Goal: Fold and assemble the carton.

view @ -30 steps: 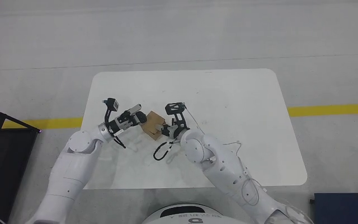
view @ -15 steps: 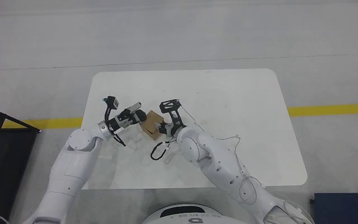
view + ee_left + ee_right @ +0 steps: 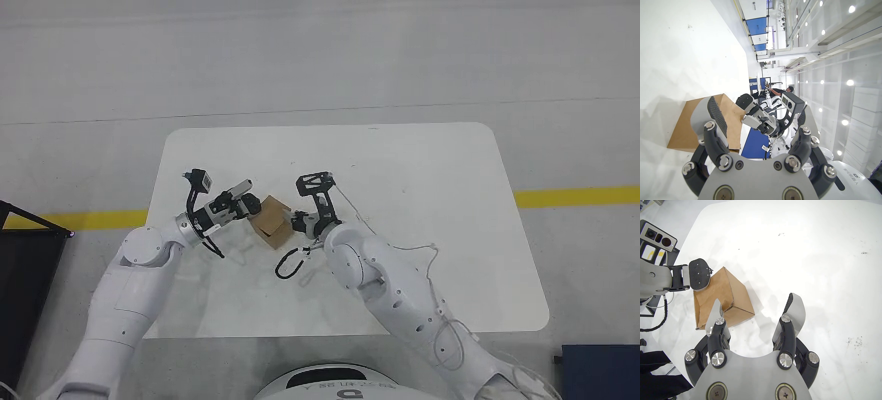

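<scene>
A lab hall (ceiling spotlights (image 3: 850, 82), blue partitions (image 3: 757, 25), yellow floor line (image 3: 580, 196)).

1. Carton (image 3: 738, 298): brown, standing on the white table (image 3: 810, 256).
2. Right gripper (image 3: 754, 300): fingers spread wide, one fingertip at the carton's creased corner.
3. Left gripper (image 3: 698, 274): black dotted pad touching the carton's upper edge.
</scene>
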